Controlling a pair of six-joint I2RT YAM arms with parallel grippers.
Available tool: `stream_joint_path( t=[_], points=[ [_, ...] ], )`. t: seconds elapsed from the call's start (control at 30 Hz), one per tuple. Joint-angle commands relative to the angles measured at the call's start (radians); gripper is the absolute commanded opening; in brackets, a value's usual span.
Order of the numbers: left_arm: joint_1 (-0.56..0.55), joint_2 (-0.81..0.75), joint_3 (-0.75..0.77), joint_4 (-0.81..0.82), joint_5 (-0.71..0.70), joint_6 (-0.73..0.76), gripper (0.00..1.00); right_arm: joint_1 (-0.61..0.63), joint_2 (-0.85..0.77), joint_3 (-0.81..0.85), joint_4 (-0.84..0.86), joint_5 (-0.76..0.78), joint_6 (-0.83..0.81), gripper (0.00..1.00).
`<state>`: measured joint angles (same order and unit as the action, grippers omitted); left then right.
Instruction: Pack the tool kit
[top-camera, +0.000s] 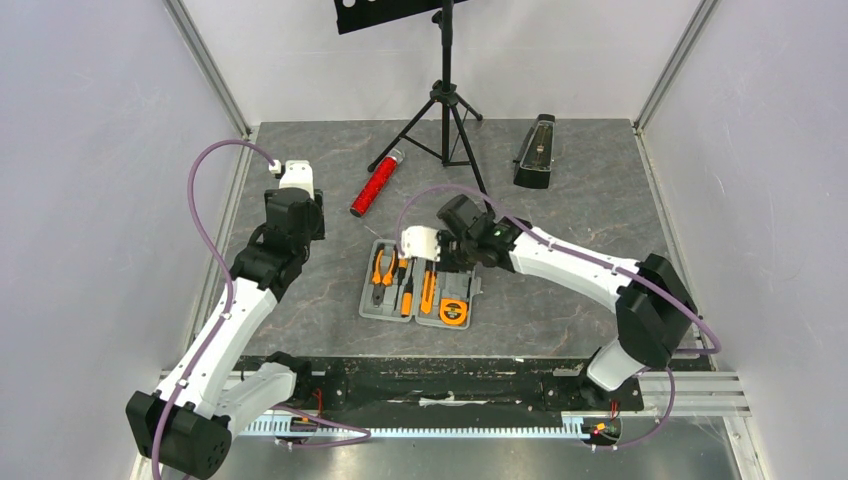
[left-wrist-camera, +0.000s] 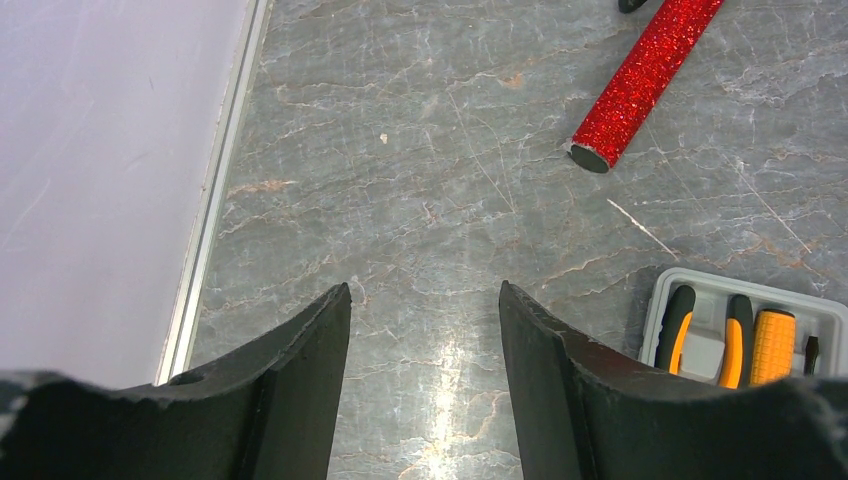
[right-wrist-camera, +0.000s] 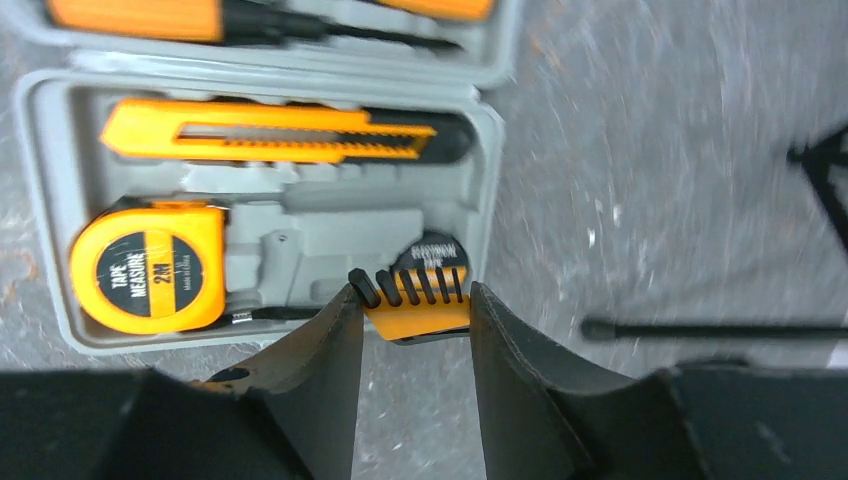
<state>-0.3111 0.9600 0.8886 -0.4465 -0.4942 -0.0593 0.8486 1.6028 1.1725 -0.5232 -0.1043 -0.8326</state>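
Gripping an orange-black tool w/ R hand over the grey case, probably seating it in a free recess next; L hand released, empty.

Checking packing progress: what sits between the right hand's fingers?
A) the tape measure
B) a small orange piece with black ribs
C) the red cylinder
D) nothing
B: in the right wrist view the right hand grips a small orange ribbed piece at the grey case's corner.
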Motion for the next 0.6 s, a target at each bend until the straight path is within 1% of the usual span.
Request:
stream_joint_path(
  t=[0.0,0.07,0.17,0.2,0.27,0.4,0.57],
  points=[
    [-0.005,-0.014,-0.002,0.046,0.0,0.027,0.62,-0.061,-0.039,0.04,0.009,0.181,0.409,0.21],
    [-0.005,-0.009,-0.002,0.046,0.003,0.026,0.62,-0.101,-0.035,0.048,-0.052,0.249,0.552,0.21],
    [-0.004,-0.002,-0.002,0.046,0.006,0.025,0.62,-0.189,-0.004,0.068,-0.197,0.358,0.805,0.21],
    [-0.005,0.002,-0.001,0.045,0.008,0.025,0.62,-0.223,0.006,0.064,-0.24,0.369,0.892,0.2],
    [-0.005,0.008,0.001,0.043,0.012,0.023,0.62,-0.279,0.006,0.009,-0.283,0.359,1.005,0.19],
    [-0.004,0.013,0.003,0.043,0.03,0.017,0.62,-0.342,-0.012,-0.093,-0.242,0.333,1.109,0.19],
    [-0.005,0.019,0.001,0.043,0.04,0.013,0.62,-0.367,0.058,-0.079,-0.234,0.346,1.128,0.17]
  ],
)
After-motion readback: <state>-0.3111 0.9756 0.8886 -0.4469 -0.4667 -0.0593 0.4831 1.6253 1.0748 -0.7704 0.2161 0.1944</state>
